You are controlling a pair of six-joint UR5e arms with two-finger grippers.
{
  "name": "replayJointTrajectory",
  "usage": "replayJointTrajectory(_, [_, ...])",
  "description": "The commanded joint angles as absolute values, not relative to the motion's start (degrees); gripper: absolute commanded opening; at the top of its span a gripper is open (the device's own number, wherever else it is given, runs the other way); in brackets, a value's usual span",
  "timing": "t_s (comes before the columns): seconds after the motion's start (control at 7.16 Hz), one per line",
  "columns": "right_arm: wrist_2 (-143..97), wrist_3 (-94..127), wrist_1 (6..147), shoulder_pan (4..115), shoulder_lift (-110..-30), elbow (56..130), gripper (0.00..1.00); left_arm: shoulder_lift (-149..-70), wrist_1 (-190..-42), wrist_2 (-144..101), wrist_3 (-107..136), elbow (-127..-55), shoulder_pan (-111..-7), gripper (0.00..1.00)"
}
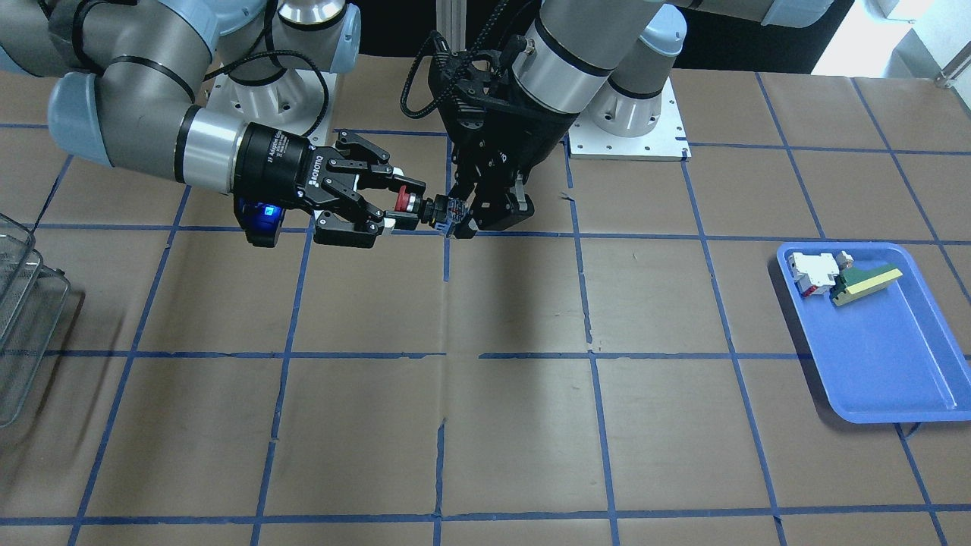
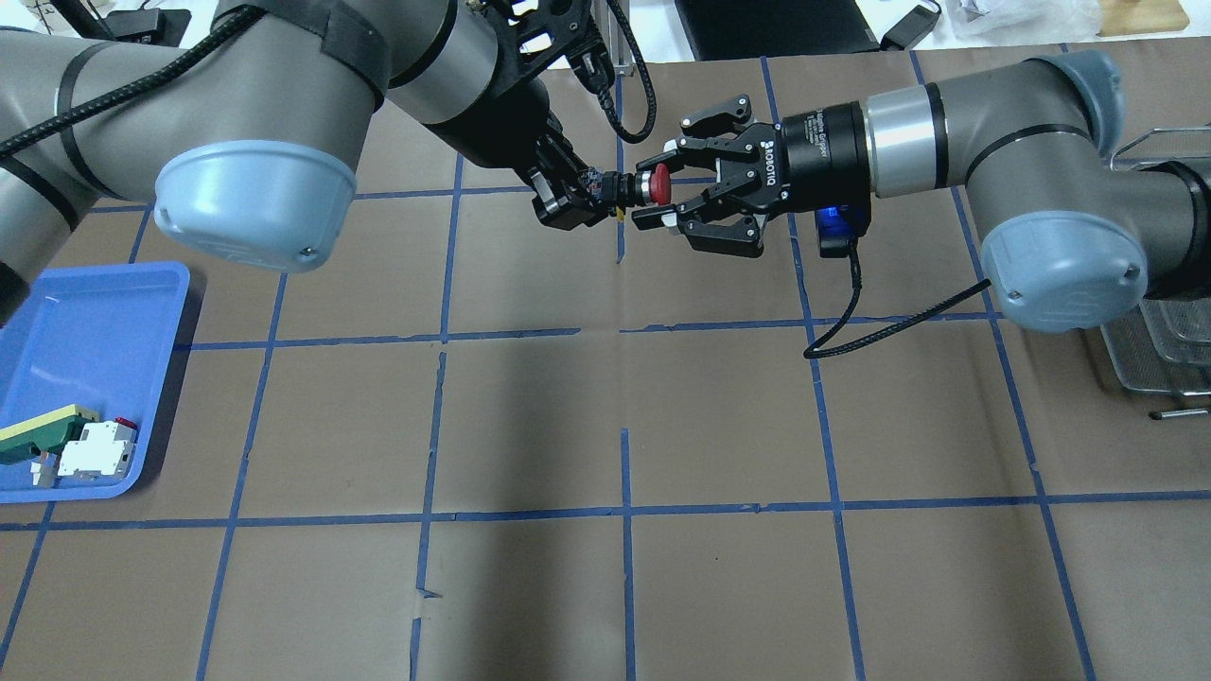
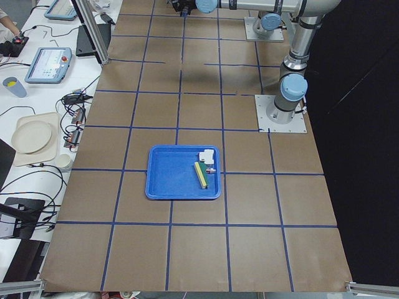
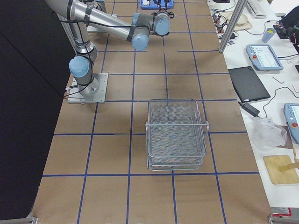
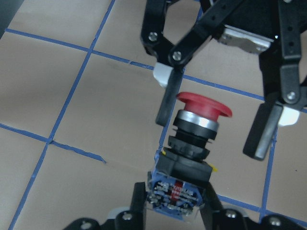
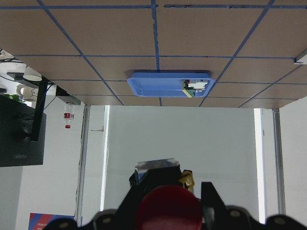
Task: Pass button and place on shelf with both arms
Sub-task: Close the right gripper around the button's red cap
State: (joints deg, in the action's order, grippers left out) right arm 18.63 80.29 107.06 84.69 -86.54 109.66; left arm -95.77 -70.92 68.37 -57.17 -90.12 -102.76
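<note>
Closest to the left wrist camera, the left gripper (image 5: 175,211) pinches the bluish rear block of the button (image 5: 192,139), with one finger on each side of the block. The button sticks out from that grip: first the black body, then a silver ring, then the round red head at the far end. Just beyond the head is the right gripper (image 5: 213,115), spread wide. Its two fingers (image 5: 165,105) stand on either side of the red head, one just beside the rim and the other clearly apart from it. Neither finger is pressed onto the head.

Seen from overhead, the button lies level in the air above the table (image 2: 719,426), a brown surface marked with a grid of blue tape, about midway along its length. The left arm (image 2: 284,123) reaches in from one side and the right arm (image 2: 946,123) from the other. The two grippers face each other with the button between them.

Farther out, at the robot's left end of the table, lies a blue tray (image 2: 85,331). In one corner of it a white-and-red switch (image 2: 95,451) sits just beside a green-and-yellow wedge (image 2: 43,430). At the opposite end, on the robot's right, the wire shelf (image 4: 176,133) stands on the table, well apart from the button and both grippers.
</note>
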Motion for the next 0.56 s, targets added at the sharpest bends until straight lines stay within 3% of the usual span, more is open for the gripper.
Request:
replayJointTrajectory(0.0, [18.7, 80.3, 107.1, 84.7, -86.7, 109.6, 0.07, -95.8, -70.5, 68.3, -57.2, -90.1, -102.7, 0.42])
replayJointTrajectory(0.42, [18.8, 80.4, 107.1, 84.4, -86.6, 109.5, 0.04, -95.7, -70.5, 68.4, -57.4, -90.4, -102.7, 0.48])
